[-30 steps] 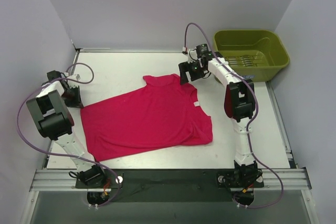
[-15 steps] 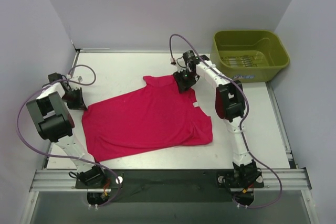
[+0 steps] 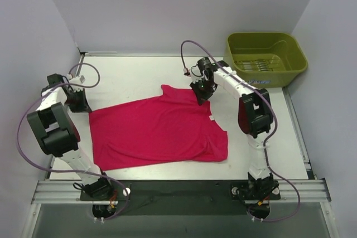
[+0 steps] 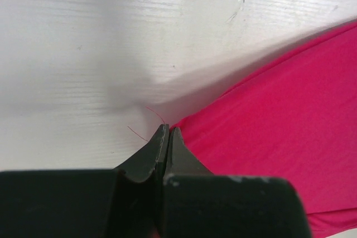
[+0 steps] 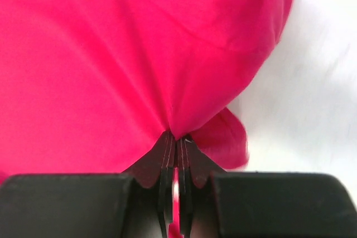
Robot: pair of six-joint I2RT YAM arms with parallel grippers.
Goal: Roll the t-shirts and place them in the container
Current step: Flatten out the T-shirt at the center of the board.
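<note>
- The magenta-red t-shirt [image 3: 159,132] lies spread on the white table [image 3: 128,73], covering the middle and near part of it. Seen from above, its long axis tilts up from 8 o'clock toward 2 o'clock.
- The shirt's small white neck label [image 3: 211,118] sits at about 3 o'clock on the shirt, and a sleeve reaches toward 4 o'clock near the front edge.
- The left gripper [image 4: 168,132] is at the shirt's 10 o'clock corner, low over the table. Its black fingers are clenched tip to tip on the very corner of the hem, where two loose red threads stick out toward 11 o'clock. The cloth fans away from the tips toward 3 o'clock.
- The right gripper [image 5: 177,137] is at the shirt's 1 o'clock edge. It is clamped on a pinch of cloth, and folds pucker down into its tips from 12 o'clock. A small flap of fabric hangs beside the tips at 3 o'clock.
- Between the two grips, the far edge of the shirt runs fairly straight.
- An olive-green plastic tub [image 3: 266,54] stands at the table's 1 o'clock corner, well apart from the shirt, just beyond the right arm.
- Purple cables [image 3: 22,137] loop along both arms.
</note>
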